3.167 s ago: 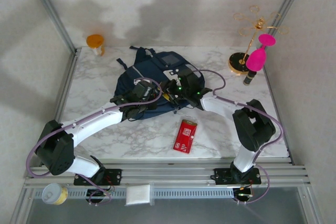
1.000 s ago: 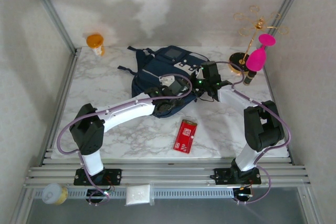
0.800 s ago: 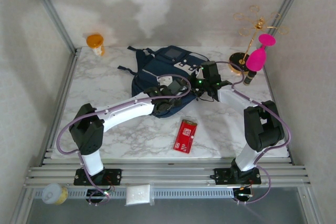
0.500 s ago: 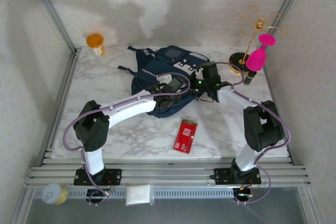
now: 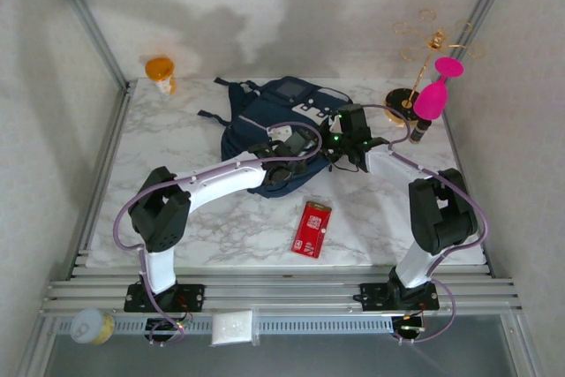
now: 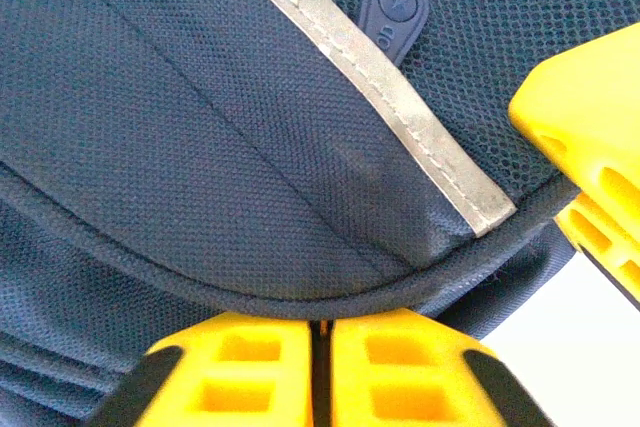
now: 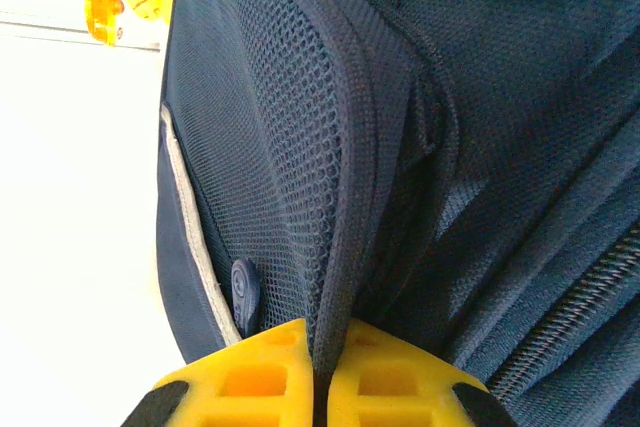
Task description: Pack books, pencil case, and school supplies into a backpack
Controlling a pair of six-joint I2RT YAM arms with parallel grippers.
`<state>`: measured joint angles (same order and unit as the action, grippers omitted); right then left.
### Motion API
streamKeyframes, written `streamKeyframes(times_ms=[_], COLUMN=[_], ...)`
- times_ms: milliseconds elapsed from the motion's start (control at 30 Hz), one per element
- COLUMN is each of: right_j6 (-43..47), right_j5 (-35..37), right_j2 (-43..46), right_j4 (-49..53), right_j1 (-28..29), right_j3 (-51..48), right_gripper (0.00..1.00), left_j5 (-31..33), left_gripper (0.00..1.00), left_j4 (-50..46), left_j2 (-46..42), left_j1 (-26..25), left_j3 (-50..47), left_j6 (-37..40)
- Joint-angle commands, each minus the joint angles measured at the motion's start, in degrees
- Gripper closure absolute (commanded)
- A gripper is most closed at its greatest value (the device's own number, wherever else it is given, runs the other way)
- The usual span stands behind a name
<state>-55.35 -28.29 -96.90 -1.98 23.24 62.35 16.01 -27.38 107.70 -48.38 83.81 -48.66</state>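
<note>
Left gripper (image 6: 320, 335): jaws together, tips butted against the piped seam of the backpack (image 6: 180, 147); cannot tell whether any fabric is caught. Right gripper (image 7: 318, 352): clamped on the backpack's piped mesh edge, which runs down between its fingers. Both sit at the bag's near right corner. Backpack lies flat toward the far side of the marble table (image 5: 177, 209). Red packet (image 5: 312, 229) lies nearer the arms, apart from the bag.

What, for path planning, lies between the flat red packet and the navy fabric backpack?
Bare marble tabletop, seen in the top view, separates packet from backpack.
</note>
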Motion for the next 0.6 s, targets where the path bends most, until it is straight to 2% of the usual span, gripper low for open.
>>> streamKeyframes(times_ms=[0,133,233,333,433,533,567], right_j6=[-0.48,2.35,4.97,9.16,15.87,17.39,18.15], right_j5=[-3.94,-3.85,-4.14,-6.38,-7.09,-8.92,-9.09], right_j2=[-1.24,-3.78,-6.1,-7.47,-9.14,-9.42,-9.15], right_j4=[-4.79,-2.3,1.55,5.29,13.56,15.69,16.38], right_j1=[1.8,4.32,6.56,7.33,4.55,-0.72,-1.81], right_j3=[3.45,8.32,12.64,15.55,20.53,21.29,21.52], right_gripper=[1.0,1.0,1.0,1.0,1.0,1.0,1.0], left_j5=[2.23,3.07,4.99,0.4,-2.48,-4.98,-3.64], left_gripper=[0.99,1.0,1.0,1.0,1.0,1.0,1.0], left_j4=[3.19,1.22,-3.78,-1.92,-0.27,-0.41,-1.92], left_j2=[-0.05,-3.37,-6.66,-11.81,-14.87,-13.87,-13.39], left_j1=[1.92,2.33,1.57,0.84,-1.94,-2.77,-2.77], left_j3=[0.6,-2.48,-5.28,-11.72,-14.42,-12.01,-10.71], left_j6=[1.46,2.94,2.96,2.0,1.18,1.89,1.85])
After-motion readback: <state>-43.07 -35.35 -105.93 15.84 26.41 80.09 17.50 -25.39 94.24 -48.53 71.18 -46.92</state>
